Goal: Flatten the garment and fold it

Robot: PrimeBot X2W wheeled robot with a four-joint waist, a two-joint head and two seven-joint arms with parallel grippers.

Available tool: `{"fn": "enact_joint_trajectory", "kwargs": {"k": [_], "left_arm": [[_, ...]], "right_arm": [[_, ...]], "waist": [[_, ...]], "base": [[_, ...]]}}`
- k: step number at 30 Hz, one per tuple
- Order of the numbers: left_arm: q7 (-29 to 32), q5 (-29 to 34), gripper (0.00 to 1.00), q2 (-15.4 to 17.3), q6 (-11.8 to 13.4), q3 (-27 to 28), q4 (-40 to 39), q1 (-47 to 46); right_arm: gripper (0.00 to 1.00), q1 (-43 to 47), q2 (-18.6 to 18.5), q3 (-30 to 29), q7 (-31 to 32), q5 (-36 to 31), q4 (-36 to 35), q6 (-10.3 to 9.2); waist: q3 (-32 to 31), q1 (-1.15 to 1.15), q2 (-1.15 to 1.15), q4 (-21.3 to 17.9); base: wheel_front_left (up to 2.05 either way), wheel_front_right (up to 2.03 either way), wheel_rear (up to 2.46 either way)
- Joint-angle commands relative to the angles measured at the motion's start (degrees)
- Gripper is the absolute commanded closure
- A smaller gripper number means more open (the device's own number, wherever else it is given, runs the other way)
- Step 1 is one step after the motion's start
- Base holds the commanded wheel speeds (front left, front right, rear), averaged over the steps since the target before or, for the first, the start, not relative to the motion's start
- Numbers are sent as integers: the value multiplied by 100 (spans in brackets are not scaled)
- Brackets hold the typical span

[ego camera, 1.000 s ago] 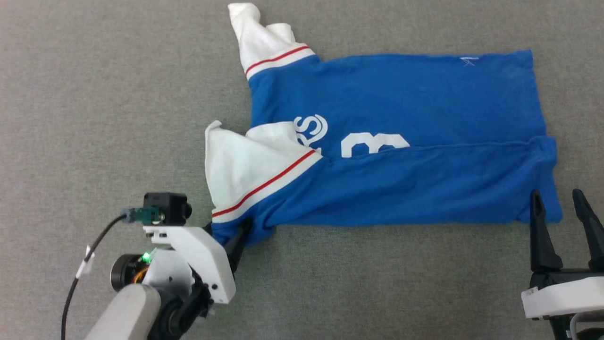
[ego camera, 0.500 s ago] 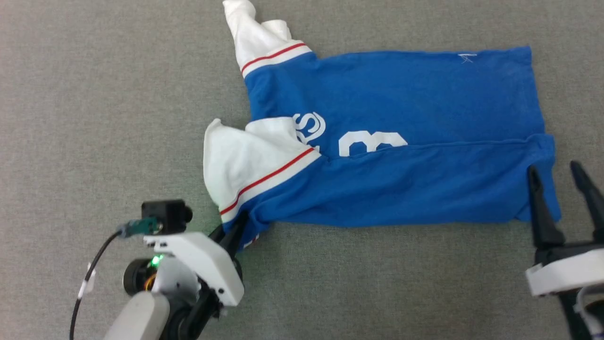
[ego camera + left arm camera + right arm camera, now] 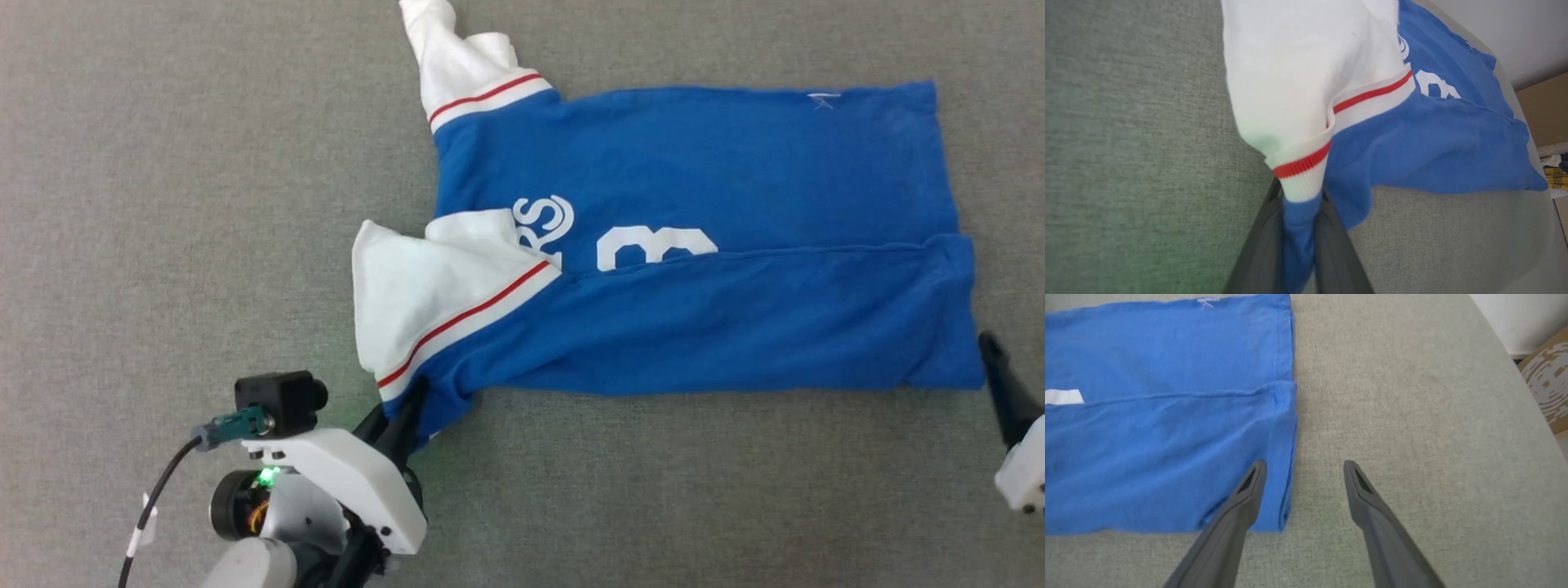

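**Grey counter (image 3: pixel 163 163), garment (image 3: pixel 694 327) stretched left to right**

At the near-left corner the left claw (image 3: pixel 1301 192) is clenched on a pinch of blue cloth, just under the white sleeve (image 3: pixel 408 286) with its red stripe. From that grip the garment runs long across the counter toward the right. Its sleeves are at the left end and its hem (image 3: pixel 1286 416) at the right. The near half is doubled over along a crease (image 3: pixel 816 255) that cuts the white numeral (image 3: pixel 653 249). At the near-right hem corner hovers the right claw (image 3: pixel 1304 465), released, jaws spread, with one finger over the hem and the other over bare counter. I'd say the coming move turns on that corner: it lies just left of the right claw, and the right arm is plainly nearer it.
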Motion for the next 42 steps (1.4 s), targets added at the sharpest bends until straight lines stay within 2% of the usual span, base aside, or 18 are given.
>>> {"fn": "enact_joint_trajectory", "kwargs": {"k": [1, 10, 11, 12, 14, 19, 27, 32, 38, 42], "left_arm": [[-25, 74, 100, -2, 29, -34, -29, -27], [22, 124, 100, -31, 34, -133, -41, -165], [22, 123, 100, -32, 38, -134, -43, -171], [22, 118, 100, -38, 43, -133, -45, -178], [18, 103, 100, -54, 50, -128, -49, -196], [-34, 75, 100, -70, 50, -90, -41, -229], [-297, -8, 100, -12, 91, 170, -212, -55], [-255, -45, 100, 219, 143, 325, -673, 243], [182, -142, 100, 623, 106, 248, -1273, 735], [415, -256, 100, 783, 95, 190, -1444, 1012]], "right_arm": [[0, 47, 84, -43, 153, 39, 58, -5], [0, -23, 327, -6, 617, 134, 394, -5], [6, -45, 340, -20, 602, 132, 435, -5], [50, -58, 344, -11, 612, 126, 486, -5], [100, -80, 364, 11, 658, 144, 580, -5], [100, -161, 363, -5, 760, 193, 619, -5], [100, -266, 114, -6, 708, 311, 379, -5], [100, -221, -11, -142, 857, 409, 90, -5], [100, 94, -162, -358, 1153, 502, -228, -5], [100, 401, -137, -412, 1340, 587, -308, -5]], "waist": [[63, -1, 0, 45], [187, -1, 0, 101], [194, -1, 0, 104], [200, -1, 0, 108], [217, -1, 0, 120], [207, -1, 0, 129], [-129, -1, 0, 83], [-381, -1, 0, 67], [-479, -1, 0, 60], [-464, -1, 0, 58]], "base": [[0, 0, 0], [0, 0, 0], [0, 0, 0], [0, 0, 0], [0, 0, 0], [0, 0, 0], [0, 0, 0], [0, 0, 0], [0, 0, 0], [0, 0, 0]]}}
